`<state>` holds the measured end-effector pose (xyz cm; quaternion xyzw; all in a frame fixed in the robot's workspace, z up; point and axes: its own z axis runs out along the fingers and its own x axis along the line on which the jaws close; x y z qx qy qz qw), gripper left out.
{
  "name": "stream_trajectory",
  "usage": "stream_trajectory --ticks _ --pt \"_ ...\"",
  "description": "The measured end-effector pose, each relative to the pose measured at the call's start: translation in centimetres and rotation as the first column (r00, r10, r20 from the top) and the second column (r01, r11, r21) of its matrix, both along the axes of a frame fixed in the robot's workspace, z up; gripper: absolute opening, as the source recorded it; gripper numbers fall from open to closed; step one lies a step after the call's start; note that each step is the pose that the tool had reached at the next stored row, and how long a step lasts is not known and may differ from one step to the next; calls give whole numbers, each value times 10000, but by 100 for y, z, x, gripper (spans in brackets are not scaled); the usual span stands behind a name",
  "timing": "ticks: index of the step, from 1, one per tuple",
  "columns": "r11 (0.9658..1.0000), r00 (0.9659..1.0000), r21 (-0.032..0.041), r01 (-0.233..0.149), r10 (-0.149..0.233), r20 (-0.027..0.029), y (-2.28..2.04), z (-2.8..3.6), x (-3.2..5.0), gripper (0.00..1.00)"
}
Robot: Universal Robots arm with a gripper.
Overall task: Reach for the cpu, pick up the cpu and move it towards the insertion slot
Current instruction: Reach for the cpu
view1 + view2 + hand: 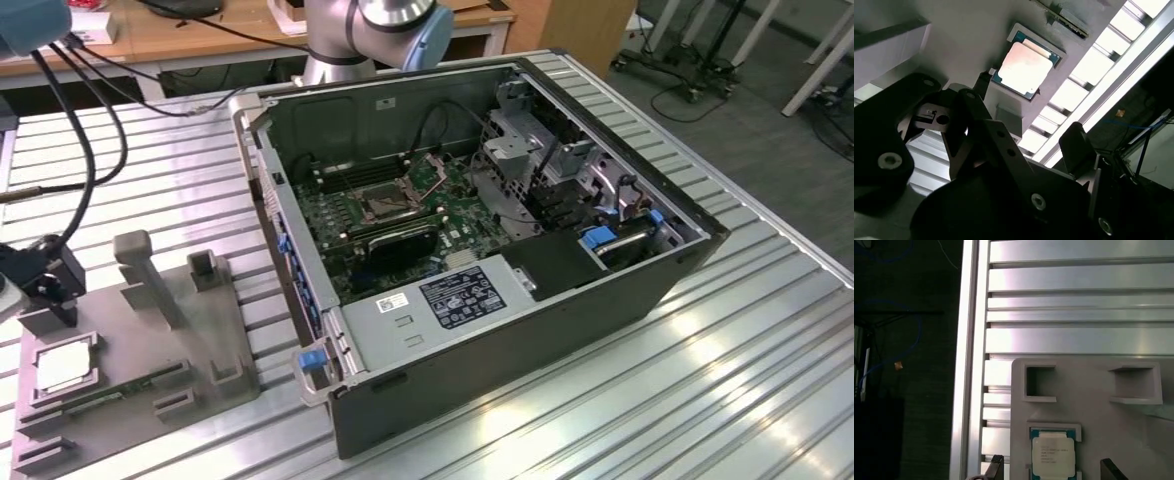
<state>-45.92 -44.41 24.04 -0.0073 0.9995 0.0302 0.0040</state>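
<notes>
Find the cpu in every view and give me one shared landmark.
Exterior view: the cpu lies in the grey holder, at the exterior view's lower left.
Second wrist view: the cpu sits in a holder recess.
First wrist view: the cpu sits in that recess.
Shared landmark: the grey holder.

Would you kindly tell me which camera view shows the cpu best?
The second wrist view: the cpu lies whole and largest in its grey holder. The first wrist view shows it face-on, smaller; the exterior view, tiny at that view's left.
</notes>
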Motion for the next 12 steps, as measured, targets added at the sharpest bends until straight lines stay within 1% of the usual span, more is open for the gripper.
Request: stream_trajectory --ticks 4,12 --pt "10000 10000 1 1 -1 3 -12 -74 0 82" --pt "10000 10000 0 0 0 2 -17 -218 1 82"
